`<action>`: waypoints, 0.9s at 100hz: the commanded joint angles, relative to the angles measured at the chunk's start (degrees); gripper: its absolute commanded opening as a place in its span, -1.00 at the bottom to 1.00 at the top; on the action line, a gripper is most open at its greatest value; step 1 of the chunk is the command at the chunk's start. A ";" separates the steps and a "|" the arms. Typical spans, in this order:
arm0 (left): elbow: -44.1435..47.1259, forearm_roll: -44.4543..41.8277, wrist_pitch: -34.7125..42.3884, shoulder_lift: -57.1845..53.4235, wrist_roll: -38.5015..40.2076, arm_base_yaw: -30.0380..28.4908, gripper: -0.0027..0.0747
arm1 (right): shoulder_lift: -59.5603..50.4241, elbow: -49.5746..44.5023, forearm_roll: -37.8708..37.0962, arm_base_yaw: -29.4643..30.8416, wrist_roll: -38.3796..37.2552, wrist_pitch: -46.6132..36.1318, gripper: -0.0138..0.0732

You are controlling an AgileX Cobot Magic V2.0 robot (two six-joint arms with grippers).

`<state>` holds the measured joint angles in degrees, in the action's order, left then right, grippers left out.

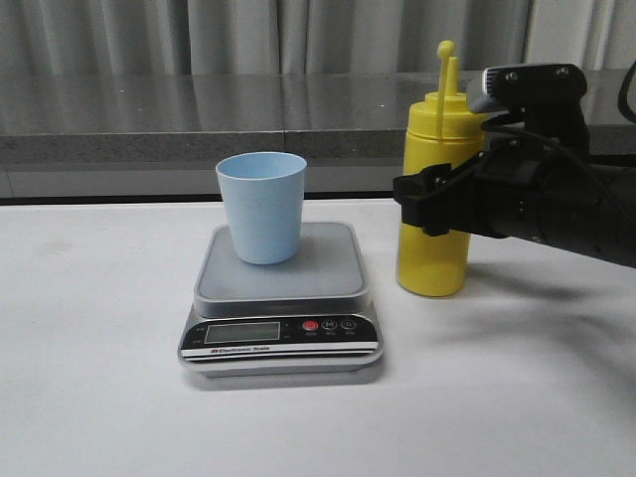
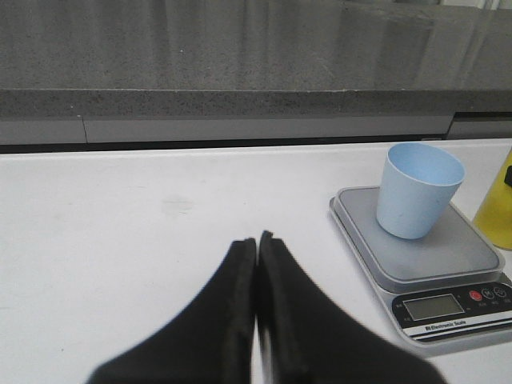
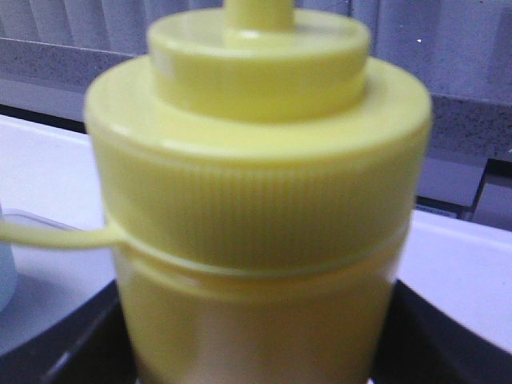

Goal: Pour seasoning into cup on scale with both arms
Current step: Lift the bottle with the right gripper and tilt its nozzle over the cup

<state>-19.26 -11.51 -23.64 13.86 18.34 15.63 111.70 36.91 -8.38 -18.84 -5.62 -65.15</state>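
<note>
The seasoning bottle (image 1: 434,199) stands upright on the bench (image 1: 99,378), its long axis vertical, just to the right of the scale (image 1: 281,298). The cup (image 1: 261,206) stands upright on the scale platform, open end up.

The right pincer (image 1: 429,204) reaches in from the right at mid-height and straddles the bottle body. In the right wrist view the bottle fills the frame between the dark fingers (image 3: 84,352); contact appears made, but a firm grasp cannot be confirmed.

The left pincer (image 2: 257,240) is clenched on nothing and hovers over the bench, well apart from the scale, to its left.

The right arm is the nearer one. The cup lies to the left of the bottle, so the pour likely requires a lift, a leftward carry and a tilt of the nozzle toward the cup.
</note>
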 commanded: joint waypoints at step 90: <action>-1.64 0.18 4.59 0.48 0.54 -0.11 -0.98 | -20.88 9.52 -23.04 -0.54 13.43 36.43 -0.17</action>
<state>-19.26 -11.51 -23.64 13.86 18.34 15.63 93.54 42.19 -28.29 -18.87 7.22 -31.71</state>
